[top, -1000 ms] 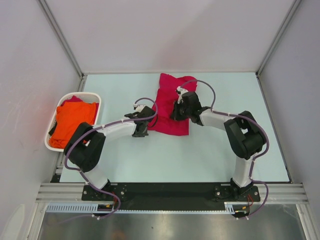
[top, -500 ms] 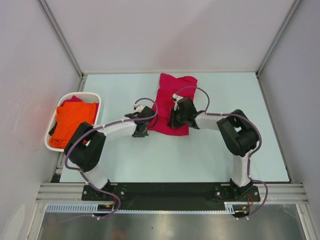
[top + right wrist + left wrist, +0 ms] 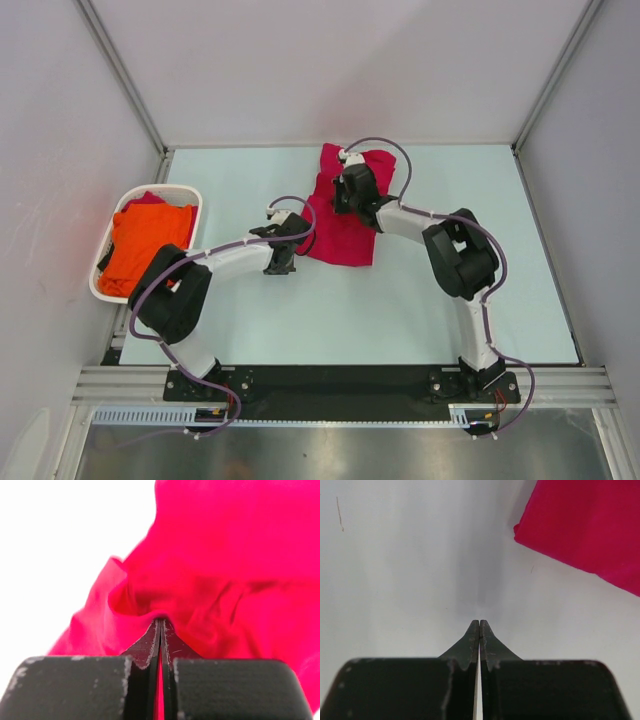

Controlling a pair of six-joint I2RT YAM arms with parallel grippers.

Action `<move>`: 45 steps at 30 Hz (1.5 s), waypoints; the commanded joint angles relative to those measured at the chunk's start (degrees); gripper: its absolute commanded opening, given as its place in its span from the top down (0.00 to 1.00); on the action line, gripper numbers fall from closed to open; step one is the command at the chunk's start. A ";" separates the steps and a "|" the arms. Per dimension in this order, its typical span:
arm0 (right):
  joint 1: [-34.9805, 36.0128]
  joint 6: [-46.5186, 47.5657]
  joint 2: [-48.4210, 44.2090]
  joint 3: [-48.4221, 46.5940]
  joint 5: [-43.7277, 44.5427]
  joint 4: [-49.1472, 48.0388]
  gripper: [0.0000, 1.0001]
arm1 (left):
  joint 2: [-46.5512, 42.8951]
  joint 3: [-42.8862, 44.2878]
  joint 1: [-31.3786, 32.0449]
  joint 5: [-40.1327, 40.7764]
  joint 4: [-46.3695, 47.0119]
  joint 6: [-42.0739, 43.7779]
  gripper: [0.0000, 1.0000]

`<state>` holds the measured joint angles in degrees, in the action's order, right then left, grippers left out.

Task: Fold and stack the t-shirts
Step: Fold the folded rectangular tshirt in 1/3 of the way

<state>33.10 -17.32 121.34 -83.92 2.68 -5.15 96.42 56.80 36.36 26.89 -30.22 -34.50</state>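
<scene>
Jaws: R gripper is clenched on a pinch of red shirt, w/ cloth bunched at the tips near its middle. L gripper is clamped shut on nothing, over bare table just beside the shirt's near-left corner. The orange shirt lies in the basket, far left. Step looks like folding the red one: hold pinch firm, lift low, bring it evenly twd far edge. L could pin the near corner so cloth doesn't drag.

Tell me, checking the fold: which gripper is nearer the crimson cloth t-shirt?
Right. The right gripper pinches the crimson cloth t-shirt; the left gripper sits shut beside its corner.
</scene>
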 commanded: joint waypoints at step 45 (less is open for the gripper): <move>-20.72 -29.35 -20.20 48.25 -38.10 -22.71 0.23 | 10.19 14.13 -7.09 -10.63 9.56 7.26 0.00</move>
<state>9.15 -44.31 95.07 -33.54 -32.75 -25.26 105.03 69.67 29.41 18.20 -20.97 -27.90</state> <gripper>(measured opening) 0.782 0.996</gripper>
